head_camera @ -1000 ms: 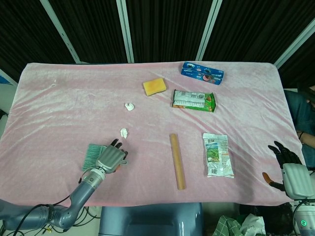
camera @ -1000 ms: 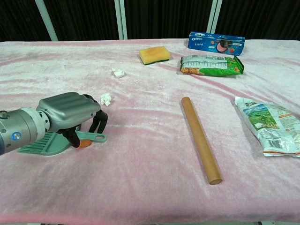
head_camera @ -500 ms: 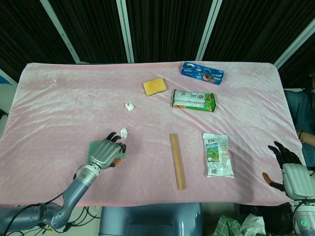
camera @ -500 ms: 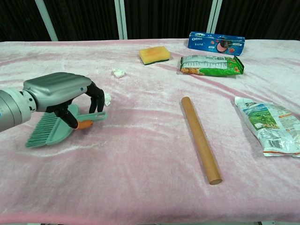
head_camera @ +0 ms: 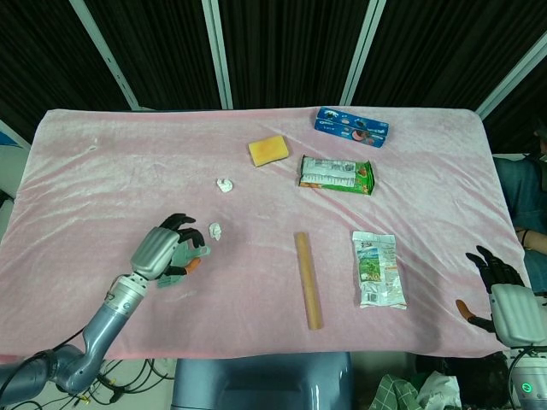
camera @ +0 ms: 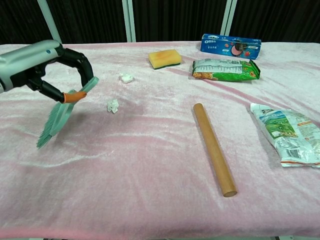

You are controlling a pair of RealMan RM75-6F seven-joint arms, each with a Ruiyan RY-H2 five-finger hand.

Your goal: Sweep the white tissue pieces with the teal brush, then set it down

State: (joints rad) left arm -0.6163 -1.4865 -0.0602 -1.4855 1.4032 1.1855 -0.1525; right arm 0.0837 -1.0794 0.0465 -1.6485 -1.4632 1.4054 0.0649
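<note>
Chest view shows the left hand (camera: 42, 65) clamped around the handle of the teal brush (camera: 60, 114), lifted off the pink cloth (camera: 150, 175) with bristles hanging down, apparently poised to drag them across the nearer tissue piece (camera: 113, 105) just beside it. A second tissue piece (camera: 126, 77) lies farther back. The right hand (head_camera: 500, 290) rests at the table edge, fingers apart, holding nothing.
</note>
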